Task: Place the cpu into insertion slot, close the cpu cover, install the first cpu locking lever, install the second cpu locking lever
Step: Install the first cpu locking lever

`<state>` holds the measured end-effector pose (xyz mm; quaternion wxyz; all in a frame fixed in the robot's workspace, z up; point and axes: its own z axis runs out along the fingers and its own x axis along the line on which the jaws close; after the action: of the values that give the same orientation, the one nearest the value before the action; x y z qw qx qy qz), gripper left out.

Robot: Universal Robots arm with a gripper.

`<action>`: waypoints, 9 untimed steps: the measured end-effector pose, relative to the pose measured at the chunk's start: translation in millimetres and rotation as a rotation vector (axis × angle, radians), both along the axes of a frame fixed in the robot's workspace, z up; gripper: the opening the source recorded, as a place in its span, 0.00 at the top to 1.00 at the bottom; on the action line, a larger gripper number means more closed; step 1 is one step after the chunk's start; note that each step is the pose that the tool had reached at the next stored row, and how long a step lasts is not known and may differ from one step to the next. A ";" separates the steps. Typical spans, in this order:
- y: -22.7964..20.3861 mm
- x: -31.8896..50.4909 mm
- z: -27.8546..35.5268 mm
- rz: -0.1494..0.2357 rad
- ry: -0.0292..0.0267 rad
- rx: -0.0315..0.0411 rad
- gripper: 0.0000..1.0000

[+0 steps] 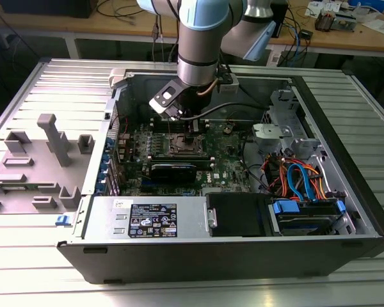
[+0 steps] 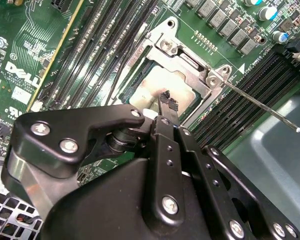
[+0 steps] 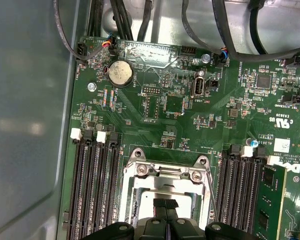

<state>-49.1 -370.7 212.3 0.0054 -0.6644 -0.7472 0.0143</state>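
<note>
We see the dull silver cpu [image 2: 150, 86] seated flat in the insertion slot [image 1: 182, 146], with the silver cpu cover [image 2: 188, 68] lying down around it.

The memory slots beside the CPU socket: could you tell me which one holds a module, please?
The one farthest from the cpu, in the bank beside the white sticker: a green memory module stands in it; the others are empty.

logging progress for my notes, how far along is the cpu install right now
Done: the cpu sits in the insertion slot, and the cpu cover looks lowered over it. In hand: the gripper, shut and empty, is right above the cpu. Left: one locking lever juts out free, unlatched; the other lever I cannot make out.
</note>
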 end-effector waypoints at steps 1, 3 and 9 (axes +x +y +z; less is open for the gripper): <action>0.0 0.0 0.0 0.000 0.0000 0.0000 0.89; 0.0 0.0 3.8 0.000 0.0000 -0.0001 0.89; 0.0 0.0 21.1 0.000 0.0000 0.0001 0.89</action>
<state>-49.1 -370.7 233.4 0.0054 -0.6644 -0.7472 0.0142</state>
